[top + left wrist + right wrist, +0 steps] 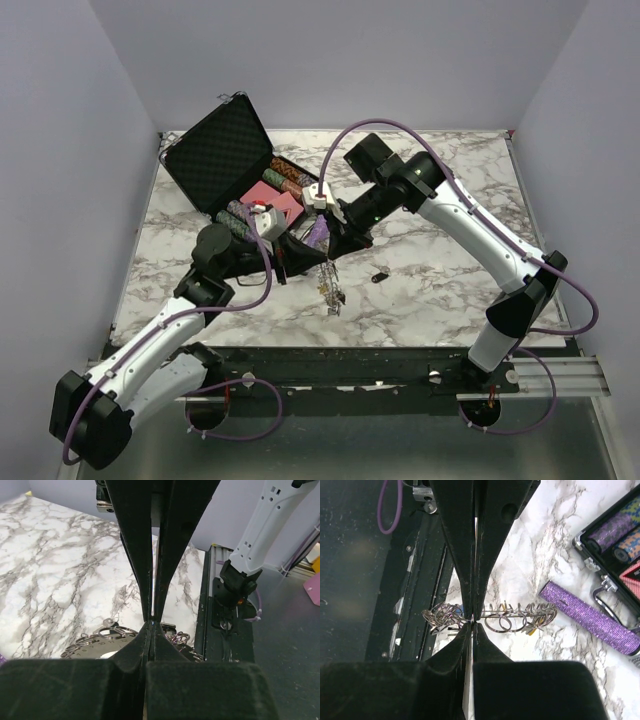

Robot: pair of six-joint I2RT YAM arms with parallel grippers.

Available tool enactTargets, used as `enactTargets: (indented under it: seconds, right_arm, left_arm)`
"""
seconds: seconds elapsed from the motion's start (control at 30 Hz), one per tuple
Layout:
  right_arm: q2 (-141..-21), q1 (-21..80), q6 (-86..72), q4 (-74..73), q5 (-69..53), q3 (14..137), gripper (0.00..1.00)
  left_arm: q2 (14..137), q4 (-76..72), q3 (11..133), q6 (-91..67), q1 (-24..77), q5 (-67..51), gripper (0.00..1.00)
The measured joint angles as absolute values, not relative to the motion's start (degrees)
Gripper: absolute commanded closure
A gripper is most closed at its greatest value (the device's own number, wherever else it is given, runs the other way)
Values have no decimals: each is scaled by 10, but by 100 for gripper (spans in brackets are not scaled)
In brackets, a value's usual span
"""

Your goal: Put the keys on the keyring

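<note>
Pressing the black fingers [454, 545] of the right gripper [474, 623] almost flat together, leaving only a hairline slit, and pinching the wire of the keyring [516, 618] at their tips. Holding that keyring edge-on to the right wrist camera, with the keys [442, 616] bunching and dangling along it on both sides of the grip. Holding the jaws of the left gripper [151, 622] fully together too, with no gap, tips sitting right at the keyring's upper edge; whether catching any wire or key there, impossible to tell from the wrist view. Meeting nose to nose just above the keyring in the overhead view, the left gripper on its left and the right gripper on its right, the keyring hanging down beneath them over the marble table [450, 200]. Lying loose on the marble a little to the right of the keyring and apart from it: one small dark-headed key [381, 277]. Resting on the far side of the keyring from the arm bases: a purple glittery tube [590, 615], and just past it an open black case [583, 545] showing rolls of coloured chips [615, 522].
</note>
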State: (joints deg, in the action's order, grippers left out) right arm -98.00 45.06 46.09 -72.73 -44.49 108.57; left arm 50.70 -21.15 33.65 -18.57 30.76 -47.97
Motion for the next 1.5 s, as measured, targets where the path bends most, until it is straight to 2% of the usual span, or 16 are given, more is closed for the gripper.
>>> enactTargets:
  seconds: [0.2,0.3,0.6,0.83,1.17,1.5]
  right_arm:
    - [-980,453,444,-716,-451,1086,62]
    - [-979,453,432,-710,-454,1086,58]
    - [-969,430,356,-663,-515,1083,56]
    - [-968,376,225,-574,-597,1068,56]
    - [-940,361,15,-396,-675,996,56]
    - [-929,363,-30,-358,-682,963,55]
  left_arm:
    - [464,-240,299,-199,307,-457,100]
    - [450,-293,265,-225,308,-444,100]
    - [439,-521,160,-328,307,-364,100]
    - [446,-684,140,-391,307,-296,100]
    - [494,-723,133,-433,307,-260,100]
    - [500,-729,133,-444,307,-256,100]
